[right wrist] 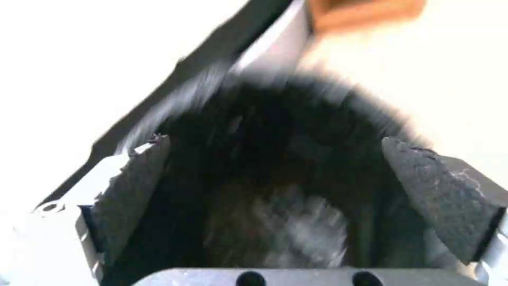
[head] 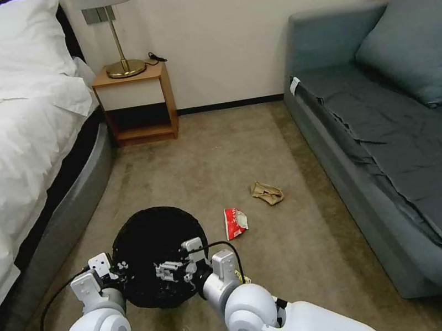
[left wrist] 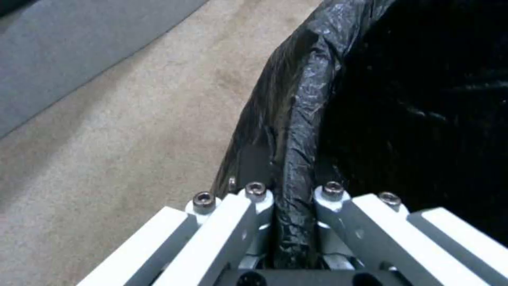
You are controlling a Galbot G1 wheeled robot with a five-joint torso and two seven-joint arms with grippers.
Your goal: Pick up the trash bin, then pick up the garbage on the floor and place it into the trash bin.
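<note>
The trash bin (head: 151, 235), round and black with a black liner, sits low in front of me between my two arms. My left gripper (head: 113, 270) is shut on its left rim; in the left wrist view the liner-covered rim (left wrist: 296, 127) runs between the closed fingers of that gripper (left wrist: 293, 194). My right gripper (head: 171, 269) hovers open over the bin's mouth, and its dark pads (right wrist: 439, 190) stand wide apart above the black inside (right wrist: 275, 159). Three pieces of garbage lie on the carpet to the right: a red-white snack packet (head: 235, 222), crumpled tan paper (head: 266, 192) and a yellow wrapper partly hidden by my right arm.
A white bed (head: 1, 155) runs along the left and a grey sofa (head: 397, 148) along the right. A wooden nightstand (head: 135, 103) with a brass lamp (head: 124, 63) stands against the far wall. Open tan carpet (head: 219, 154) lies between them.
</note>
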